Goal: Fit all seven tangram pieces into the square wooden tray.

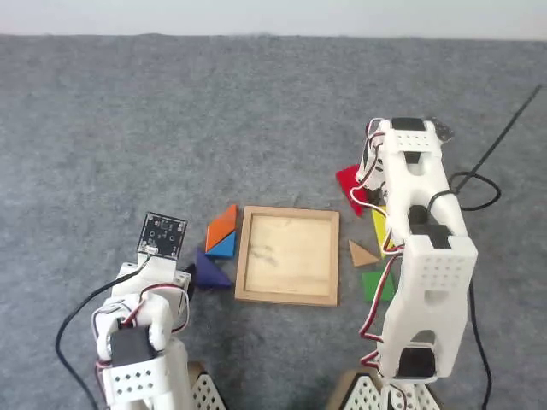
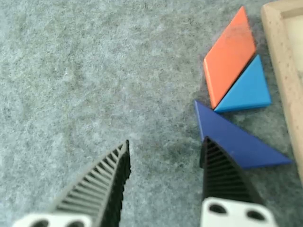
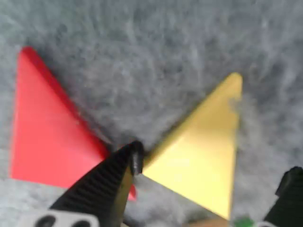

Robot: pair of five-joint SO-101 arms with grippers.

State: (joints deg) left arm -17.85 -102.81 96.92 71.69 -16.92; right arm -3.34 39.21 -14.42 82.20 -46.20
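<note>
The grey felt counter (image 1: 128, 128) carries the square wooden tray (image 1: 242, 256) between my arms. My right tool (image 3: 213, 170) gapes over the yellow triangle (image 3: 199, 161), with one finger at the gap between it and the red triangle (image 3: 47, 127). The green piece (image 1: 374, 286) and tan triangle (image 1: 362, 253) lie nearer, right of the tray. My left tool (image 2: 165, 151) is released, one finger at the dark blue triangle (image 2: 232, 139). The orange parallelogram (image 2: 229, 54) and light blue triangle (image 2: 246, 90) lie just beyond.
</note>
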